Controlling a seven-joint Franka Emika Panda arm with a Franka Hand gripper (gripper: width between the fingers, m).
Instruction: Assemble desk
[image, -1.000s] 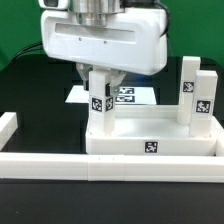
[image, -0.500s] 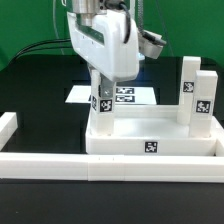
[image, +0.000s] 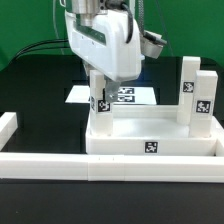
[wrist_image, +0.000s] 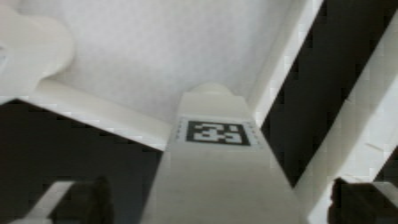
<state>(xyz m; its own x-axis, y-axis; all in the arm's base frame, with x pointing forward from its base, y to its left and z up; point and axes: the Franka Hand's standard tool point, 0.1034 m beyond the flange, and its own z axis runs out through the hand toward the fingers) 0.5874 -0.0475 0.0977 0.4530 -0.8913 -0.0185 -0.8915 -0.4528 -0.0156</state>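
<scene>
Tool (wrist_image: 201, 200) released: fingers straddle the upright leg (image: 99, 103) without gripping, at the tabletop (image: 150, 147) corner on the exterior view's left. Recommended: turn back, still open, avoiding nudging the leg, then grip it again. Two standing legs (image: 196, 95) occupy the right; the marker board (image: 128, 96) lies behind.

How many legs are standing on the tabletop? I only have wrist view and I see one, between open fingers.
Observer: Three. The leg under the gripper stands at the tabletop's corner on the exterior view's left. Two more legs stand at its right end.
Operator: Those two upright?
Observer: Yes, both upright, close together.
Operator: Anything behind the tabletop?
Observer: The marker board lies flat just behind it.
</scene>
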